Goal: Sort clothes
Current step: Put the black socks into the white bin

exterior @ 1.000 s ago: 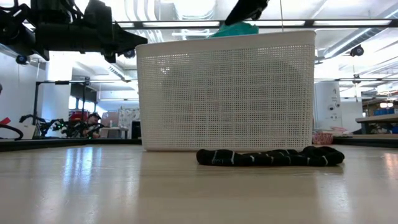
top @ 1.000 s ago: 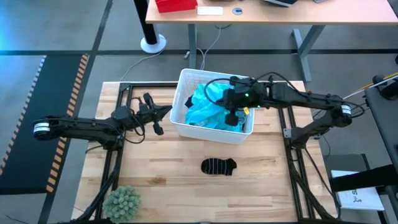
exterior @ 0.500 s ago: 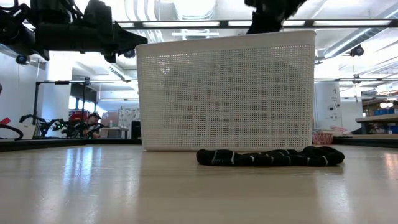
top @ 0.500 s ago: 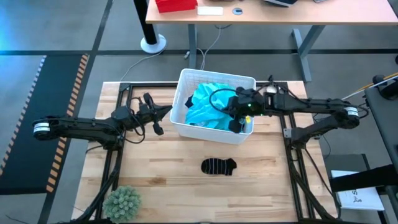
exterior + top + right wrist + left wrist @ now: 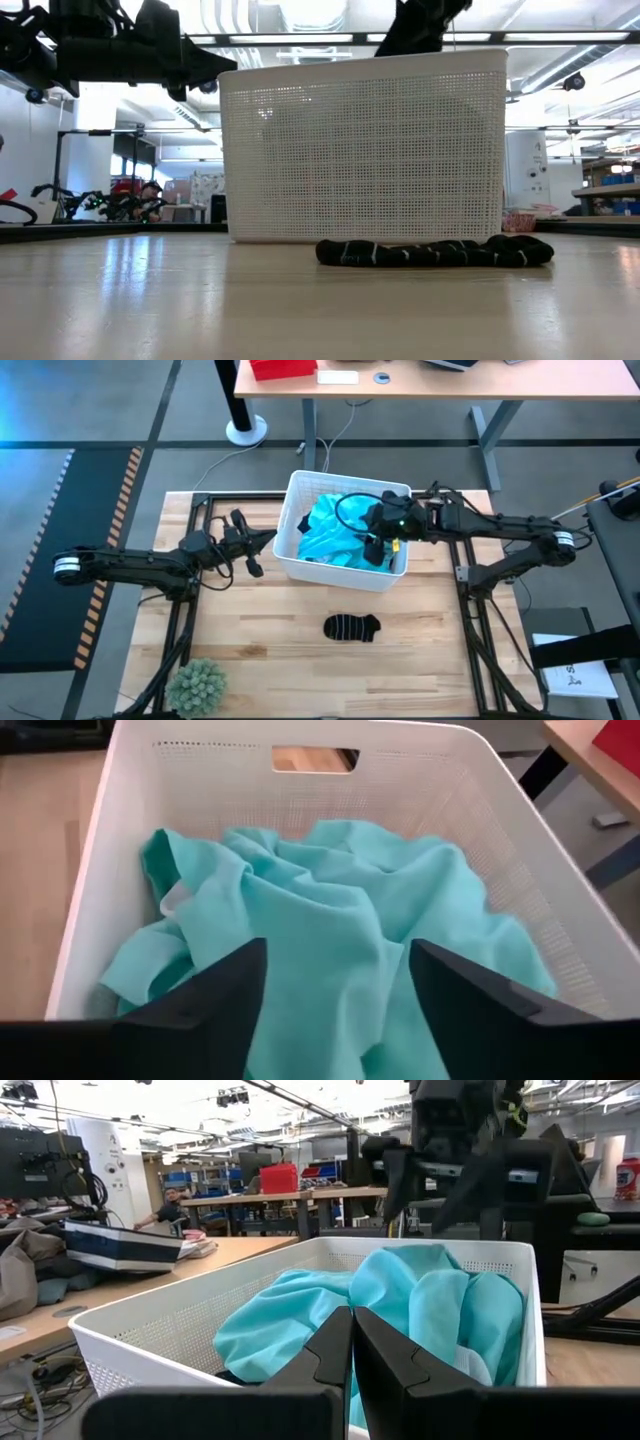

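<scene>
From above, the white basket (image 5: 300, 488) sits at upper centre of the table, turquoise cloth (image 5: 325, 530) heaped inside. The right gripper (image 5: 374, 548) hangs over its right side, fingers apart and empty. The left gripper (image 5: 250, 556) waits left of the basket, fingers shut. A striped sock (image 5: 351, 627) lies below the basket.

At table level, the sock (image 5: 435, 252) lies in front of the basket (image 5: 365, 150).

From the left wrist, the shut fingers (image 5: 325, 1355) point at the cloth (image 5: 400, 1315).

From the right wrist, the wide fingers (image 5: 205, 1000) straddle the cloth (image 5: 330, 910), perhaps just above it.
</scene>
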{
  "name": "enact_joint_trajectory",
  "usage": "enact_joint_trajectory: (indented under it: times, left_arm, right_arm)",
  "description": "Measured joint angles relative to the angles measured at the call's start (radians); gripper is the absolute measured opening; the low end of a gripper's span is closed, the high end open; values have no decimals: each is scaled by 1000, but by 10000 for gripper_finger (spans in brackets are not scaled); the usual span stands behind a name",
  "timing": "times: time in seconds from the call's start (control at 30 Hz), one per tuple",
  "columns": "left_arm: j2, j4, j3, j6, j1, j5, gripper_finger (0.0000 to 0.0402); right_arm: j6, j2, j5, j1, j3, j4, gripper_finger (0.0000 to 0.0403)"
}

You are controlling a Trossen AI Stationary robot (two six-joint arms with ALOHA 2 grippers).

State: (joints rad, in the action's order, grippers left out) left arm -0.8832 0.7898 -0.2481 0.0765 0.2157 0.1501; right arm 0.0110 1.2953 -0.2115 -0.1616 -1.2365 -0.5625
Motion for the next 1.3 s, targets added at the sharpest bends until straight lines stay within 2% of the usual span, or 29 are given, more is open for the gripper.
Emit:
enact_joint_trajectory:
  times: [0.2,0.4,0.6,1.03,1.13,1.3]
  left_arm:
    - [0,-4,0,0,0,0,0]
    - [0,-3,0,0,0,0,0]
    - [0,-3,0,0,0,0,0]
    - [0,-3,0,0,0,0,0]
    - [0,-3,0,0,0,0,0]
    - [0,-2,0,0,0,0,0]
  right_arm:
    - [0,0,10,3,-74,-105,273]
    - [-23,0,56,58,-100,-139,268]
    - [-25,0,54,150,-102,-136,207]
    - [-128,2,54,328,-96,-140,16]
    - [-161,3,55,367,-89,-170,5]
    - [-267,3,56,421,-73,-256,24]
